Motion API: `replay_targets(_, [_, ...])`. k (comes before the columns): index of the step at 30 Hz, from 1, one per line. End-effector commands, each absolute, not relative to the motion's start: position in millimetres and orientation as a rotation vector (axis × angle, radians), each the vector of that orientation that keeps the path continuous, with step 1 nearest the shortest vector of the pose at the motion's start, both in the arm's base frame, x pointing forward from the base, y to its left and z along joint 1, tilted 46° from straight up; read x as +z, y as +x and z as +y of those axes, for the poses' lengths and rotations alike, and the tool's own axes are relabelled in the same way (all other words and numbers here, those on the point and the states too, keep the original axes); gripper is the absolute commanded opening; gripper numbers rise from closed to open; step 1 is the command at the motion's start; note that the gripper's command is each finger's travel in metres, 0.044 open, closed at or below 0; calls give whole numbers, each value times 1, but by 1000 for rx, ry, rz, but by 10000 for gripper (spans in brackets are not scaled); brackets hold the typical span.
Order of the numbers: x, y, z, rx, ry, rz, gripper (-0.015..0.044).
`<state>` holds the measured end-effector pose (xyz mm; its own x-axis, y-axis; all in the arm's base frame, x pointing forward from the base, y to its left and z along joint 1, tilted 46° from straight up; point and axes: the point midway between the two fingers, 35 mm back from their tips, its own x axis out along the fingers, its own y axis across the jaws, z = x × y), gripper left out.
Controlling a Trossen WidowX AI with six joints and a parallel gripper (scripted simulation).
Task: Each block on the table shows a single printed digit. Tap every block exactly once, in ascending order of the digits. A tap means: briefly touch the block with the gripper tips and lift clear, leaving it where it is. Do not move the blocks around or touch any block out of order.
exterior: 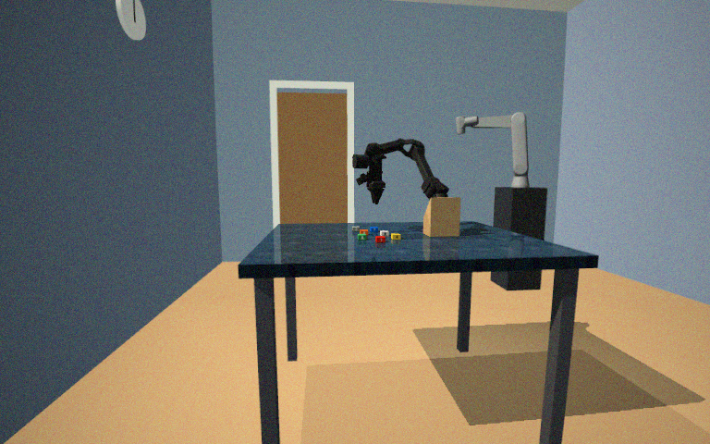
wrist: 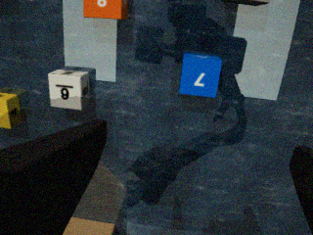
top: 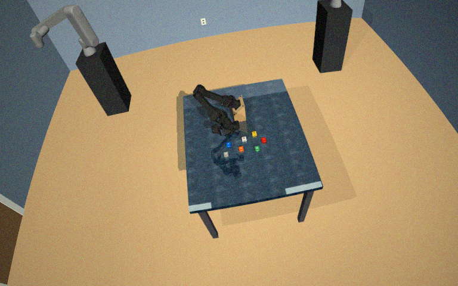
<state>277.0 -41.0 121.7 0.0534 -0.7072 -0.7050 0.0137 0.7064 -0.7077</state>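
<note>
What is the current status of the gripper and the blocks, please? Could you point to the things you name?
Gripper (top: 236, 134) (exterior: 375, 203) (wrist: 200, 143) open, holding nothing, raised above the table (top: 270, 168) (exterior: 502, 248). Seven blocks, spread out, none stacked. Nothing seen between gripper and blocks.

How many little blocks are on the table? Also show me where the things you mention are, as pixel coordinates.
7. Gray (top: 225, 154) (exterior: 356, 228), blue (top: 228, 145) (exterior: 373, 229) (wrist: 201, 74) and orange (top: 240, 149) (exterior: 363, 231) (wrist: 105, 9) sit nearer the door; white (top: 244, 139) (exterior: 384, 232) (wrist: 68, 90), yellow (top: 254, 133) (exterior: 396, 236) (wrist: 7, 111), red (top: 263, 140) (exterior: 380, 239) and green (top: 257, 148) (exterior: 361, 237) sit farther from it.

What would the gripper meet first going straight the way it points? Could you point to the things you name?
Probably the glossy dark-blue tabletop (top: 270, 171) (exterior: 486, 252) (wrist: 259, 191), near the small blue cube (top: 228, 145) (exterior: 373, 229) (wrist: 201, 74); depth is unclear, so touching that cube can't be ruled out.
</note>
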Motion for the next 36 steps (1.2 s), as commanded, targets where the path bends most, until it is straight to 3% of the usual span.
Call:
replay_targets(1, [121, 274, -43, -603, -633, 1438, 400])
replay_targets(16, [121, 274, -43, -603, -633, 1438, 400])
replay_targets(24, [38, 265, 38, -597, -628, 1440, 400])
replay_targets(36, [36, 264, 40, -598, -629, 1440, 400])
